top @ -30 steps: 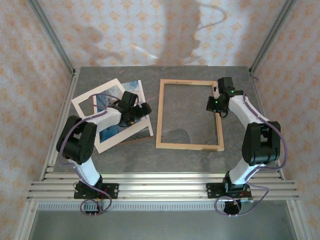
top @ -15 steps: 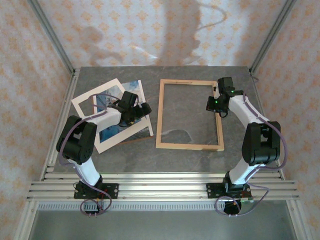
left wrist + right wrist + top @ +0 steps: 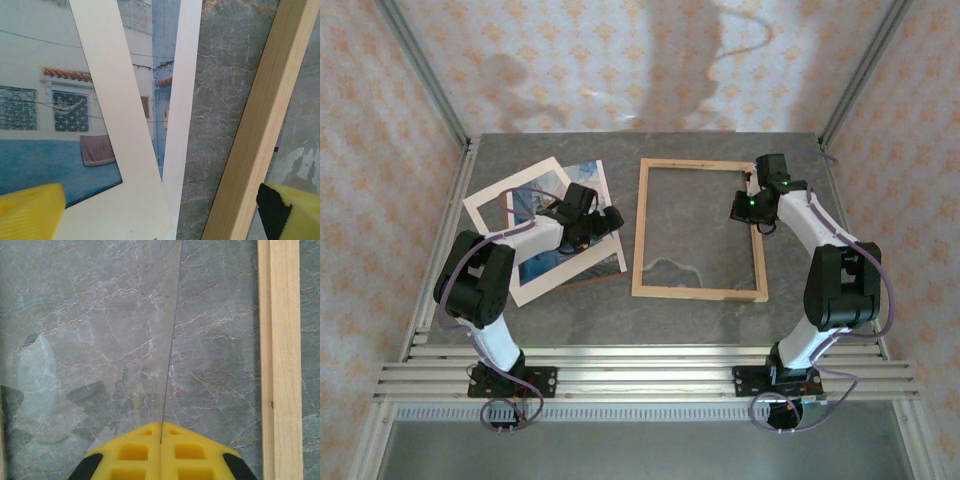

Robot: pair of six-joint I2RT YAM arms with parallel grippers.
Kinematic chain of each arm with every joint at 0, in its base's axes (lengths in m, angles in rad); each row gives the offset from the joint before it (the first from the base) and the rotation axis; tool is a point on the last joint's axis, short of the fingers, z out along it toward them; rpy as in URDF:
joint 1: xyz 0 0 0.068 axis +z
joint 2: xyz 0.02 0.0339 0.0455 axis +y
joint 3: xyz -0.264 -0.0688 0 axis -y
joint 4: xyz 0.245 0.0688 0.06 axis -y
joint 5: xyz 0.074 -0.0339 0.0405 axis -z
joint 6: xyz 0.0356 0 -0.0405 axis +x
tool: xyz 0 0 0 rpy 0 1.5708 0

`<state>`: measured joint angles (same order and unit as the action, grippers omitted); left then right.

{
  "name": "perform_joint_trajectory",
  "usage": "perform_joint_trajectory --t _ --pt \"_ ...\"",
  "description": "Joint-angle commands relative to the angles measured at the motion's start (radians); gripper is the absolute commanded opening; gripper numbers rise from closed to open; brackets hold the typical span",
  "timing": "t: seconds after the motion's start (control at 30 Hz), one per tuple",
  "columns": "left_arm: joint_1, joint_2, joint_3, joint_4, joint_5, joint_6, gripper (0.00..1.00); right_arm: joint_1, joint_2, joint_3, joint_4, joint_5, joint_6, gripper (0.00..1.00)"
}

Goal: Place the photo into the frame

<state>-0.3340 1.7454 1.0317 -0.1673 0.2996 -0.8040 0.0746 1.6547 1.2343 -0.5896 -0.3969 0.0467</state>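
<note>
Only pane [image 3: 695,230] glare shifted: photo [image 3: 45,150] lies beneath left claw [image 3: 160,212] (wide open, empty); right claw [image 3: 161,432], shut, over frame [image 3: 639,230].

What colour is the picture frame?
The frame is pale tan wood, clearest in the right wrist view.

Right fingers [image 3: 132,455] pressed together, yellow, seam dead centre. Thin edge of the clear pane [image 3: 100,340] comes straight out of that seam and runs ahead, leaning slightly right. Faint reflections on the pane left of the edge. Right of the fingers, apart from them: wooden rail of the frame [image 3: 280,365]. Grey marbled desk [image 3: 220,340] underneath.
</note>
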Motion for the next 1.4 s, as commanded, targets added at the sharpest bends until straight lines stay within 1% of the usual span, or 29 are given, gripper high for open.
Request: perform_joint_trajectory --t 0.0,0.2,0.4,0.6,0.7,1.2,1.37 --pt "-0.007 0.013 0.018 -0.01 -0.013 0.003 0.99 -0.004 0.01 0.002 0.006 -0.005 0.008 0.01" --pt "-0.007 0.013 0.016 -0.009 -0.013 0.0 0.99 -0.004 0.01 0.016 0.001 0.0 0.006 0.04" --pt "-0.007 0.009 0.017 -0.008 -0.01 0.0 0.99 -0.004 0.018 0.023 0.022 -0.071 0.023 0.04" --pt "-0.007 0.002 0.016 -0.017 -0.015 0.006 0.99 -0.004 0.016 0.051 -0.027 0.034 -0.024 0.04" --pt "-0.007 0.003 0.016 -0.015 -0.014 0.008 0.99 -0.004 0.013 0.056 -0.032 0.068 -0.044 0.04" --pt "-0.008 0.009 0.017 -0.013 -0.01 0.004 0.99 -0.003 0.027 0.089 -0.044 0.089 -0.068 0.03" --pt "-0.008 0.009 0.015 -0.014 -0.011 0.003 0.99 -0.004 0.037 0.093 -0.042 0.049 -0.059 0.03"
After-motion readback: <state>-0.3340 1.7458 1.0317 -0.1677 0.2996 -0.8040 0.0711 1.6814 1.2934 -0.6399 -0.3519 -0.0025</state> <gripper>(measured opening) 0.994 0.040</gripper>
